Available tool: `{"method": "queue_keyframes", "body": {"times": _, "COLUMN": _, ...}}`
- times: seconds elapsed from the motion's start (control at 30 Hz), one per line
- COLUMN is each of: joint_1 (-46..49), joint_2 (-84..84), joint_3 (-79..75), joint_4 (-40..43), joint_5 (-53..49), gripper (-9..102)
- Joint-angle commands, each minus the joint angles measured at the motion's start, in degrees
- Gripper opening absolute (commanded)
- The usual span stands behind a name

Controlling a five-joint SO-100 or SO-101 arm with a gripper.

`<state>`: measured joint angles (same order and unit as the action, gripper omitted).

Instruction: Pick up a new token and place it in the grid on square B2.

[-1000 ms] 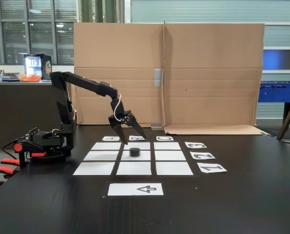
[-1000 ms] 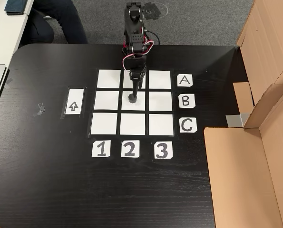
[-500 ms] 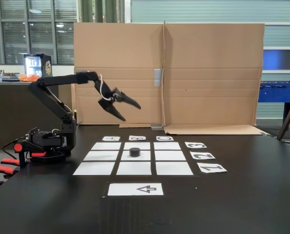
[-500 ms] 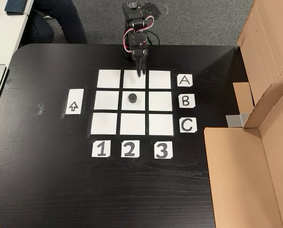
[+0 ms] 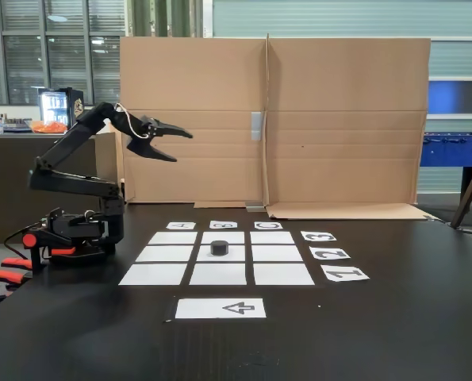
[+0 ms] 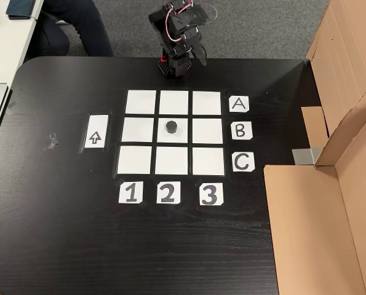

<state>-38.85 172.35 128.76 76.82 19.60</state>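
The black table [image 6: 59, 233] takes most of both fixed views, and brown cardboard walls [image 5: 339, 119] stand at its far edge in the side view, at the right edge in the view from above. On the table, in the middle of both pictures, lies the grid [image 6: 139, 160] of nine white sheets. Its centre sheet, square B2 [image 6: 181, 136], holds the token [image 6: 171, 127], which sits flat on it and apart from me; the other eight sheets hold nothing. In the side view the token [image 5: 219, 248] is at the centre of the frame, low on the table. The arrow sheet [image 6: 96, 131] lies left of the grid seen from above. My arm [image 5: 69, 171] is folded at the left of the side view, and my gripper [image 5: 181, 145] hangs high in the upper left, its two fingers spread wide and holding nothing.
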Motion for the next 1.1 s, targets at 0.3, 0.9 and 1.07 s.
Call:
{"method": "queue_keyframes", "body": {"times": 0.3, "joint_1": -16.6, "joint_2": 13.6, "joint_3": 0.0, "joint_4": 9.1, "joint_5": 1.1, "gripper": 18}}
{"method": "queue_keyframes", "body": {"times": 0.9, "joint_1": -25.8, "joint_2": 18.2, "joint_3": 2.1, "joint_4": 12.8, "joint_5": 5.2, "gripper": 2}}
{"method": "queue_keyframes", "body": {"times": 1.07, "joint_1": -25.8, "joint_2": 18.2, "joint_3": 3.5, "joint_4": 12.7, "joint_5": 6.0, "gripper": 1}}
